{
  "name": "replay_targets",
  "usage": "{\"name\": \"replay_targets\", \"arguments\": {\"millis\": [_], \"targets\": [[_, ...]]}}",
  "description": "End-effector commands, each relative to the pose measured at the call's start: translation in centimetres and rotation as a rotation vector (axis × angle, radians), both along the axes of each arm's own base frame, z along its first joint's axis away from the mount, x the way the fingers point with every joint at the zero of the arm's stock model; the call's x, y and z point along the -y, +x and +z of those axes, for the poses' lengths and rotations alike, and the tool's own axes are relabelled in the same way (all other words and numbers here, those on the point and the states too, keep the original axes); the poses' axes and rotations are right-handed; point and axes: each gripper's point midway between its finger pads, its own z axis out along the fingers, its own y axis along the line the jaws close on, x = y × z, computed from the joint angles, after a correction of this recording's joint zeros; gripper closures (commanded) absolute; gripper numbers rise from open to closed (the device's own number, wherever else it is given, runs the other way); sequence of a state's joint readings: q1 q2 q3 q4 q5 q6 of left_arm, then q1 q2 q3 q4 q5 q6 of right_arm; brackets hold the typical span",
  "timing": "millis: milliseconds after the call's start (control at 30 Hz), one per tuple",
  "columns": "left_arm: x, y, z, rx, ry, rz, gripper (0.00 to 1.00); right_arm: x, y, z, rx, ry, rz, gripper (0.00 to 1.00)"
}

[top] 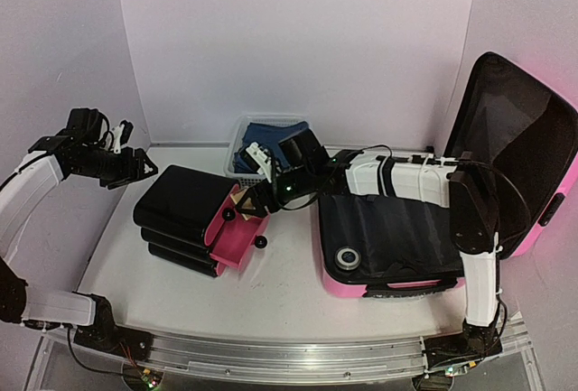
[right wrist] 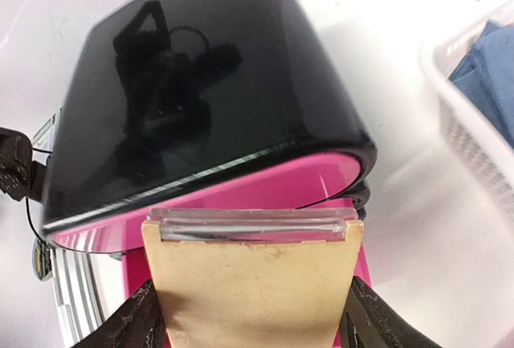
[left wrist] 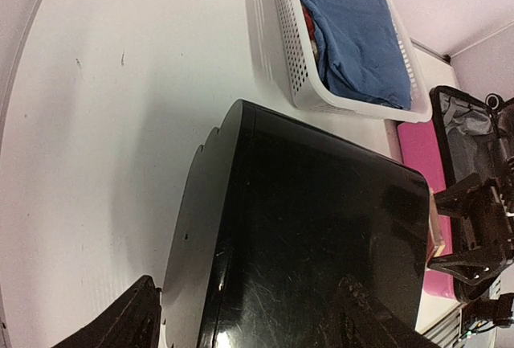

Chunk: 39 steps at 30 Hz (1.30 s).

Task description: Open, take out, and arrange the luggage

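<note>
**Tan pack held over the open pink drawer**

The right hand (top: 248, 201) pinches a flat tan pack (right wrist: 253, 276) across its width, just above the pink drawer (top: 237, 237) of the black drawer unit (top: 181, 206). It is best kept level, squared to the drawer and released only once inside the walls. The left hand (top: 135, 172) hovers spread and holds nothing. The luggage (top: 388, 228) lies open on the right of the white counter (top: 271, 301), its lid against the pale wall (top: 298, 39), with a white basket (top: 237, 152) behind.

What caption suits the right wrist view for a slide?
Right jaws hold a tan flat piece at the open pink drawer of the black drawer unit.
</note>
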<state>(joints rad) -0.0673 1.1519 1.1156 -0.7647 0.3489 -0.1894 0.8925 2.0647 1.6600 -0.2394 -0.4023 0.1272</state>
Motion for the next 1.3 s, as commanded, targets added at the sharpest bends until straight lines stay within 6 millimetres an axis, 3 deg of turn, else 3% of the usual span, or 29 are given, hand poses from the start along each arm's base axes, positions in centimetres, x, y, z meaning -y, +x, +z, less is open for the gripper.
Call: {"name": "replay_targets", "arguments": {"millis": [0, 167, 533, 667, 867, 967, 1100, 1267], "targets": [[0.5, 0.2, 1.9, 0.074, -0.026, -0.016, 0.26, -1.6, 0.3, 2.2, 0.061, 0.125, 0.066, 0.48], [0.5, 0.2, 1.5, 0.065, -0.027, -0.017, 0.26, -1.2, 0.3, 0.8, 0.056, 0.134, 0.039, 0.48], [0.5, 0.4, 1.6, 0.066, -0.027, -0.017, 0.26, -0.2, 0.3, -0.3, 0.074, 0.134, -0.003, 0.45], [0.5, 0.5, 1.6, 0.065, -0.027, -0.017, 0.26, 0.2, 0.1, -0.3, 0.072, 0.130, -0.006, 0.34], [0.5, 0.5, 1.5, 0.062, -0.024, -0.014, 0.26, 0.4, 0.4, 1.8, 0.047, 0.131, -0.043, 0.16], [0.5, 0.5, 1.5, 0.062, -0.026, -0.014, 0.26, 1.1, 0.4, 2.4, 0.033, 0.110, -0.076, 0.10], [0.4, 0.5, 1.6, 0.066, -0.021, -0.010, 0.26, 2.5, 0.5, 3.6, 0.023, 0.076, -0.141, 0.09], [-0.2, 0.9, 1.4, 0.066, 0.011, 0.014, 0.26, 5.5, 0.4, 1.9, -0.012, -0.069, -0.240, 0.15]]}}
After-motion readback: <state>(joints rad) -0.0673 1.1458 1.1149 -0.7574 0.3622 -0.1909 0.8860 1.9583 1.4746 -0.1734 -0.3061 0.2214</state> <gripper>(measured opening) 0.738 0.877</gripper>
